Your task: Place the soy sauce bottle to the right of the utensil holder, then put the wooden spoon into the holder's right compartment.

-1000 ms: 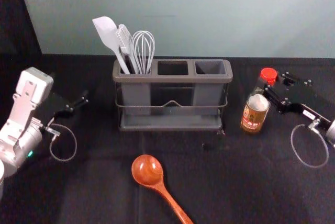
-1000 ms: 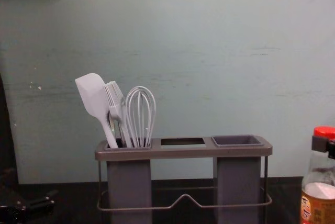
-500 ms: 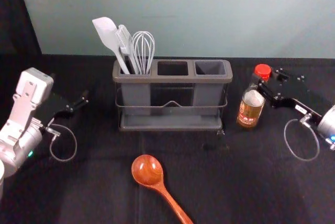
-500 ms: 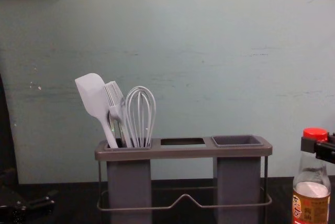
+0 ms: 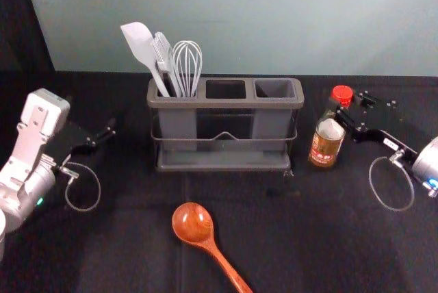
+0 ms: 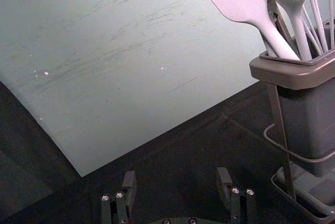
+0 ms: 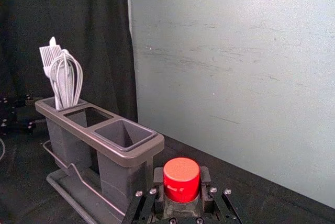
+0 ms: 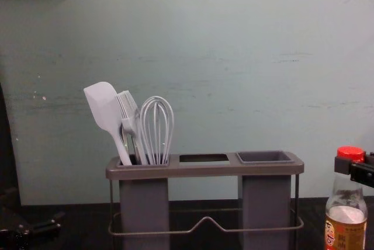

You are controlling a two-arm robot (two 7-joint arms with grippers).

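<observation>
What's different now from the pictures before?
The soy sauce bottle moved a little left, closer to the utensil holder. The right end effector moved with it, holding it near the top. The holder, the wooden spoon and the left end effector, off to the left, stayed put.

Holder (image 5: 226,103): on the table (image 5: 123,238), before the wall (image 5: 328,19).
Left compartment (image 5: 179,123), left to right: spatula (image 5: 139,43), brush (image 5: 163,50), whisk (image 5: 191,60).
Bottle (image 5: 325,146): right of holder, apart.
Spoon (image 5: 191,222): on table, before holder, bowl end nearer it.
Right hand (image 5: 348,105): at bottle's neck.
Left hand (image 5: 99,123): left of holder, apart.
</observation>
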